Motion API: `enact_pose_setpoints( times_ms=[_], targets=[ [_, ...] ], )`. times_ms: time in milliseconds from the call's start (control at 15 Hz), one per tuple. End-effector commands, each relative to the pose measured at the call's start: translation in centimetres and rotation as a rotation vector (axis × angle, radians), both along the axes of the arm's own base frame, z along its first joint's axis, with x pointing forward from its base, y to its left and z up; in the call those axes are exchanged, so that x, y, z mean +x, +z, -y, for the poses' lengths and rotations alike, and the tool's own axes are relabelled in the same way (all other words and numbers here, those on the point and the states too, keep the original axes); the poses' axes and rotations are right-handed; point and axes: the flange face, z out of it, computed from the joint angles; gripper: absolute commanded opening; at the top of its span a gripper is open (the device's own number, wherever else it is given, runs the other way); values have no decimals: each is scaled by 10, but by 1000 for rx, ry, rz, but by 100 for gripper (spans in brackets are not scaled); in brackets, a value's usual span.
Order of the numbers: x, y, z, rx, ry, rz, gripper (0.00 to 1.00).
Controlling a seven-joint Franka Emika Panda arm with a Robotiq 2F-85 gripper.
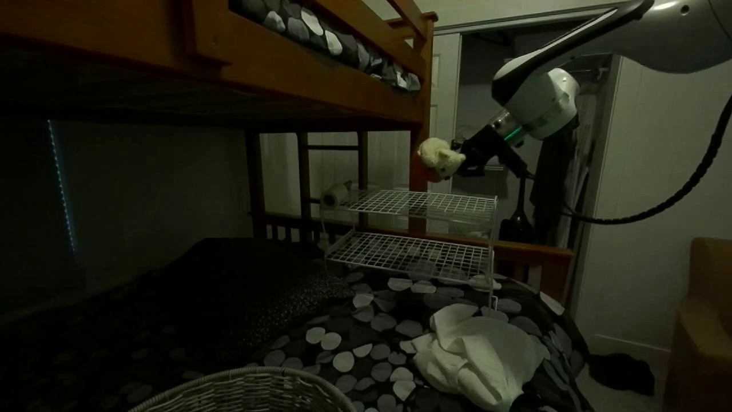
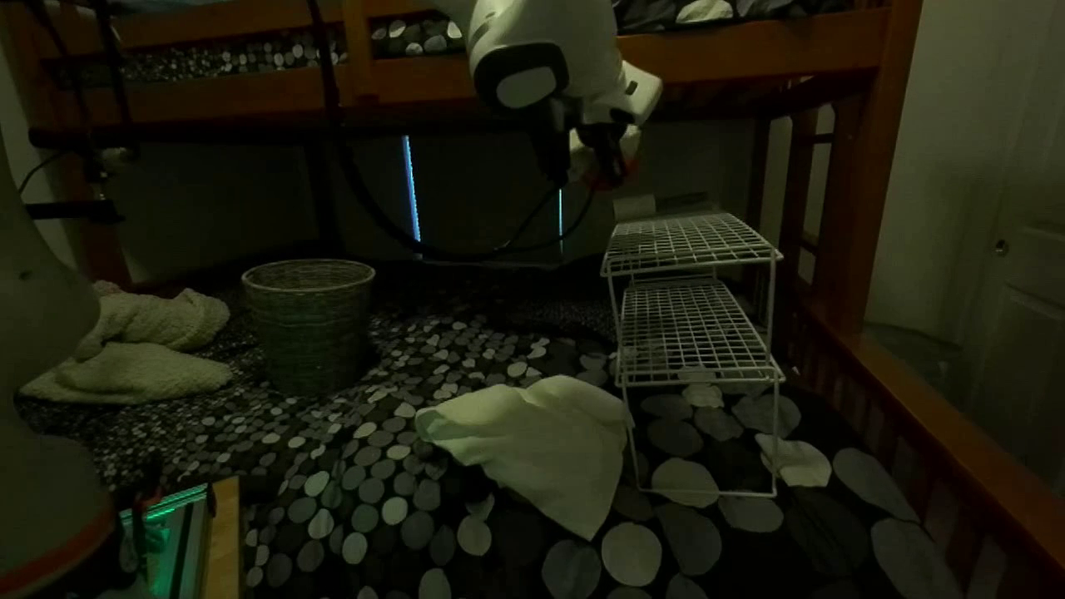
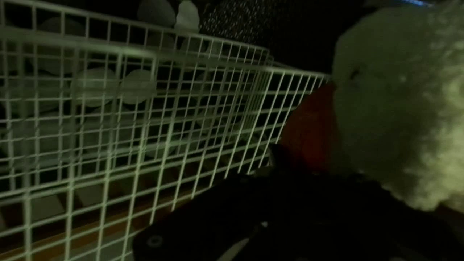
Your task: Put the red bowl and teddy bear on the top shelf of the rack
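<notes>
Near the top shelf (image 2: 691,240) edge, likely placing teddy bear (image 1: 439,154), with jaws clamped on red bowl (image 3: 311,134); next, lower both.

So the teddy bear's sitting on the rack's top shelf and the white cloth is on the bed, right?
Not quite: an exterior view shows the teddy bear held in midair, higher than the top shelf. The white cloth is on the bed.
</notes>
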Motion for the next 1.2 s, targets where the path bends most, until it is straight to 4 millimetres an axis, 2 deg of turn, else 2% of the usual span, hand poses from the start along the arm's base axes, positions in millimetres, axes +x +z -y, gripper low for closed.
enact_pose_setpoints(
  times_ms=[0,67,133,200,267,400,600,733,933,1000,1133],
  targets=[
    [5,38,74,50,-201,-12,1],
    [2,26,58,24,-122,-4,4],
    [2,35,77,30,-168,3,4],
    [2,39,87,35,-190,6,1],
    [8,31,89,2,-208,-46,1],
    [14,25,115,-112,-289,-97,1],
    [25,33,133,-199,-333,-245,1],
    [36,38,131,-178,-298,-301,1],
    [53,43,111,-108,-216,-344,1],
    [56,39,103,-109,-181,-395,1],
    [70,32,94,-143,-221,-407,1]
  ],
)
